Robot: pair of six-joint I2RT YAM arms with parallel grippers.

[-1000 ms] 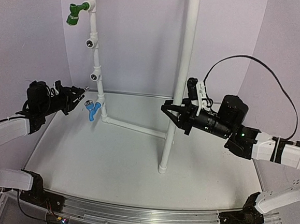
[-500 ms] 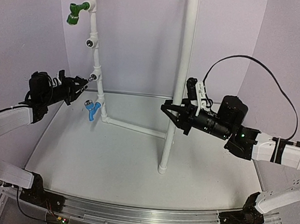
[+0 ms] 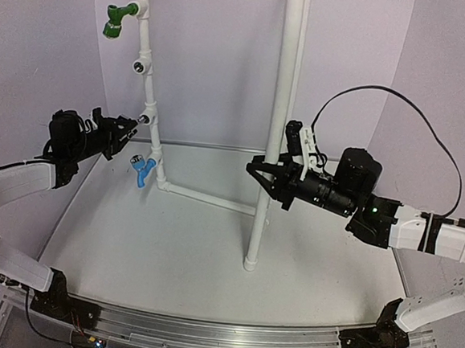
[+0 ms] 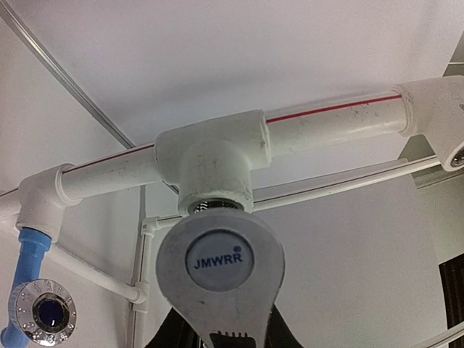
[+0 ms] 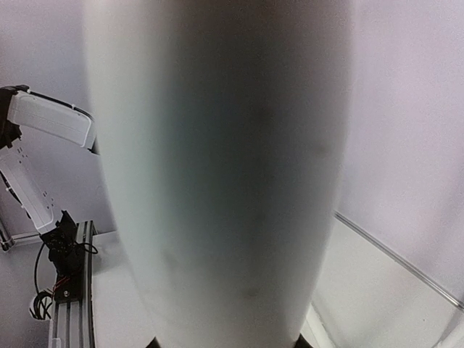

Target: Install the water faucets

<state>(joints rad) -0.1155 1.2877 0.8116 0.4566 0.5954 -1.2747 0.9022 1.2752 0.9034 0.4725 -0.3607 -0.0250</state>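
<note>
Firstly, chrome faucet [image 4: 220, 264]: round cap marked JMWRR, held at the mouth of a white tee [image 4: 214, 156] on the thin riser [image 3: 145, 36], its inlet end against the threaded opening; how far in, cannot tell.
Left gripper [image 3: 131, 127]: clenched on this faucet, level with that tee.
Blue faucet [image 3: 142, 170]: seated in the lowest tee, beneath the chrome one, spout down.
Green faucet [image 3: 115, 21]: seated in the top tee.
Open tee [image 3: 143, 58]: between green and chrome.
Right gripper [image 3: 258, 173]: jaws grasping the thick upright post [image 3: 286, 81], well apart from the faucets.
Table [image 3: 171, 242]: white, below all.
</note>
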